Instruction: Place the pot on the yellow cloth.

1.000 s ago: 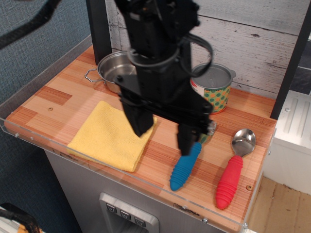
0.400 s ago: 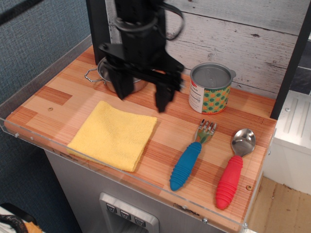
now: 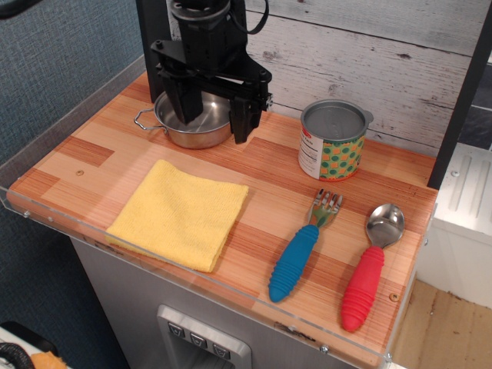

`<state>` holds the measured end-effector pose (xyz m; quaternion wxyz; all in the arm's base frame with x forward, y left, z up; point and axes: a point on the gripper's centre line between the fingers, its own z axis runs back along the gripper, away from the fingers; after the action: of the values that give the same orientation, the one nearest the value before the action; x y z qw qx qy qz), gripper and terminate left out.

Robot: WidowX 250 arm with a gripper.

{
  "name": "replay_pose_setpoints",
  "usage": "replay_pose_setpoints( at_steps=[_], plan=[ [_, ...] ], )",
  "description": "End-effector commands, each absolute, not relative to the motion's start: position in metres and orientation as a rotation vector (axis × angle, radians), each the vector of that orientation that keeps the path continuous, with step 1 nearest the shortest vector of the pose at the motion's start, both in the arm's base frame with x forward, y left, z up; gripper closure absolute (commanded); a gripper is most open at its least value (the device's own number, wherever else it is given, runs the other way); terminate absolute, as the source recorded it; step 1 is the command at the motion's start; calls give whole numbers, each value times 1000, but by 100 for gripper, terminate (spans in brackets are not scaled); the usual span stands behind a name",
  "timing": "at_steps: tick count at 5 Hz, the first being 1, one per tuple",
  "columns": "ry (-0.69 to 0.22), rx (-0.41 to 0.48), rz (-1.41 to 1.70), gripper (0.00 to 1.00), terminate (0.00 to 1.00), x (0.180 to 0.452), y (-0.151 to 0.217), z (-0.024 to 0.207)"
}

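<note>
The pot (image 3: 198,127) is a shallow shiny steel pot with a wire loop handle on its left, standing at the back left of the wooden table. My black gripper (image 3: 214,119) hangs right over it, open, with one finger over the pot's left part and the other finger (image 3: 244,121) outside its right rim. I cannot tell if the fingers touch the pot. The yellow cloth (image 3: 180,213) lies flat and folded near the front left edge, in front of the pot, with nothing on it.
A tin can (image 3: 332,141) with a green-orange label stands at the back right. A blue-handled fork (image 3: 298,253) and a red-handled spoon (image 3: 367,274) lie at the front right. A dark post and a plank wall stand behind the pot.
My gripper has moved from over the middle of the table back and to the left, and now hangs over the pot. The pot, cloth, can and cutlery have not moved.
</note>
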<state>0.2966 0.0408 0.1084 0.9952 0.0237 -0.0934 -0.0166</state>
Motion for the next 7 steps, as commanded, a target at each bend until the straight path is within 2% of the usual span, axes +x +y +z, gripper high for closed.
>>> replay_pose_setpoints(
  at_steps=[1,3,4,7],
  plan=[
    [-283,72,-55,0,0,338,63,101],
    [-255,97,-18,0,0,377,77,84],
    [-204,111,-19,0,0,392,88,65],
    [-150,73,-19,0,0,396,94,40]
  ],
)
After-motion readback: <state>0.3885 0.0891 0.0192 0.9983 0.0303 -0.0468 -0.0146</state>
